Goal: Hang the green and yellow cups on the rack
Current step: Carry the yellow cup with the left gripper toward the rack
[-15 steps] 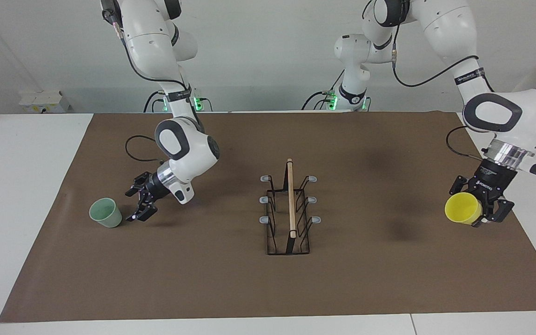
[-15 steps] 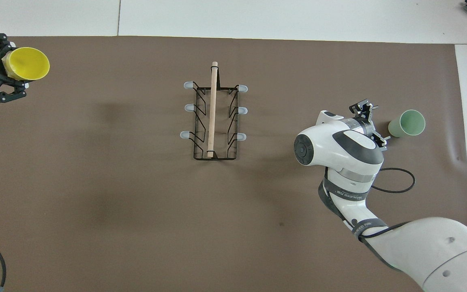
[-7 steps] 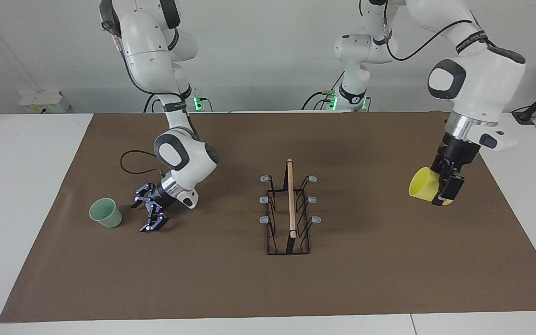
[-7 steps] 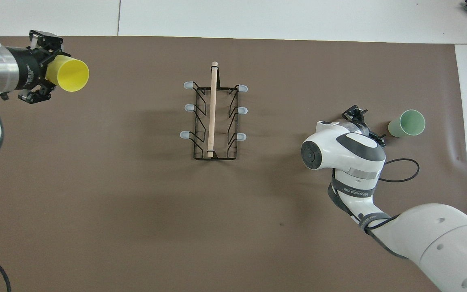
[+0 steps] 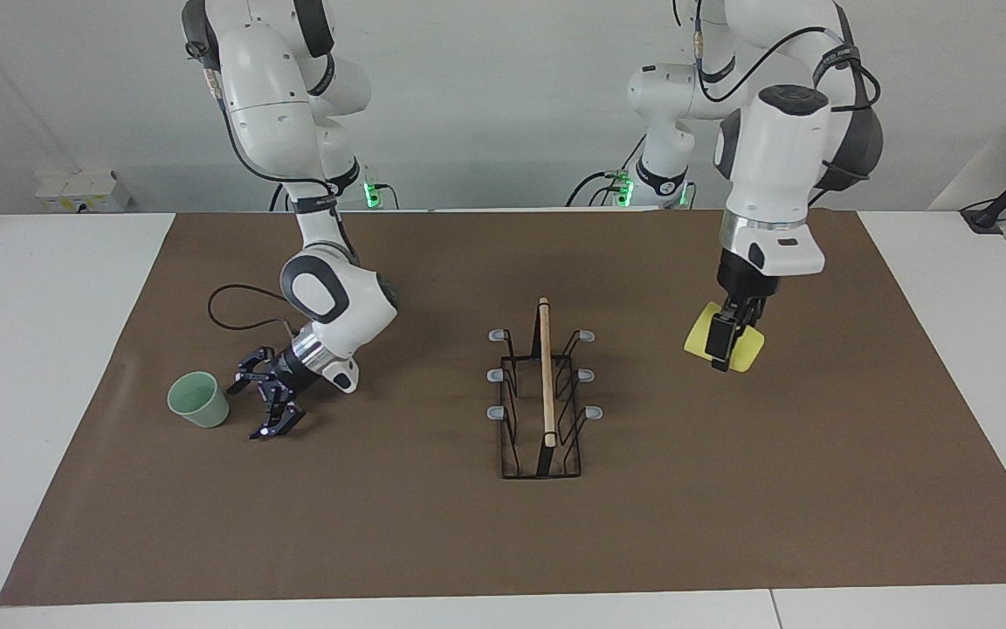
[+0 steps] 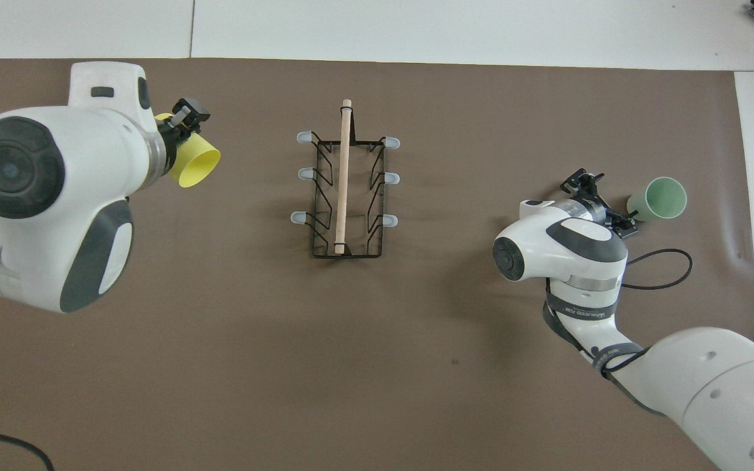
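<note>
There is one white table [image 5: 49, 367] and on it one brown mat [image 5: 433, 533] that covers nearly all of the working area; a bare white strip remains at each end and along the edge farthest from the robots. Two arms work over it.

One rack [image 5: 543, 393] stands in the middle of the mat, with one wooden rod on top and six grey-capped prongs, three on each side. All six prongs are bare. The mat around the rack is open on every side, so nothing lies between the rack and either gripper.

There are two cups. The yellow cup [image 5: 727, 349] is in the air over the mat, between the rack and the left arm's end of the table, tilted on its side with its mouth toward the rack. The left gripper [image 5: 719, 353] is closed on it and carries it. The green cup [image 5: 197, 399] stands upright on the mat near the right arm's end, close to the mat's edge. The right gripper [image 5: 263, 409] is low over the mat just beside this cup, on the rack's side of it, its fingers spread wide and holding nothing.

One black cable [image 5: 237, 307] loops on the mat by the right arm.
</note>
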